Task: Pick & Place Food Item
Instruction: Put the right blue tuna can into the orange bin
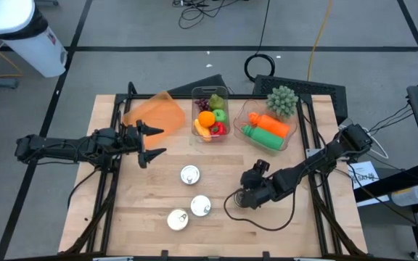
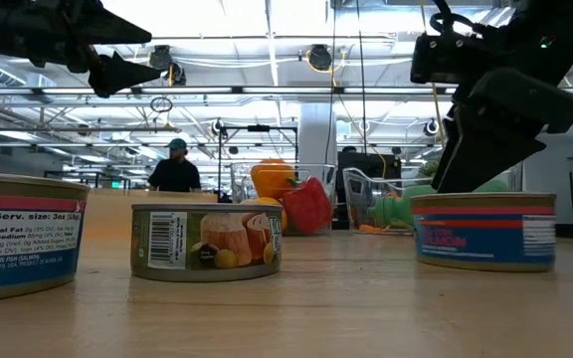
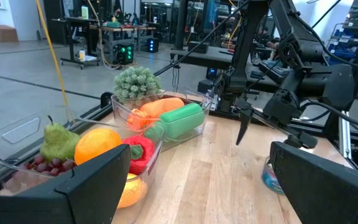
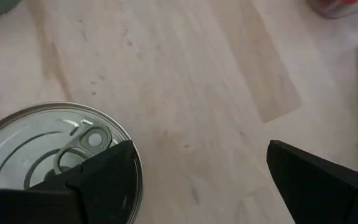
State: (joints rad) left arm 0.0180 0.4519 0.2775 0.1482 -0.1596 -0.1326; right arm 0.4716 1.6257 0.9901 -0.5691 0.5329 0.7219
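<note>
Right gripper (image 1: 247, 178) jaws apart and empty, pointing down at the table just beside the nearest can (image 1: 200, 206), likely lining up to straddle it. Three more cans (image 1: 189, 174) (image 1: 177, 220) stand close by. Left gripper (image 1: 151, 143) jaws wide apart, empty, parked near the fruit bin (image 1: 210, 94), probably waiting clear of the pick.

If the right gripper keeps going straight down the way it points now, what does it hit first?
Probably bare table. The open right gripper points down beside a tuna can, with wood between its fingers; one finger may clip the can's rim.
</note>
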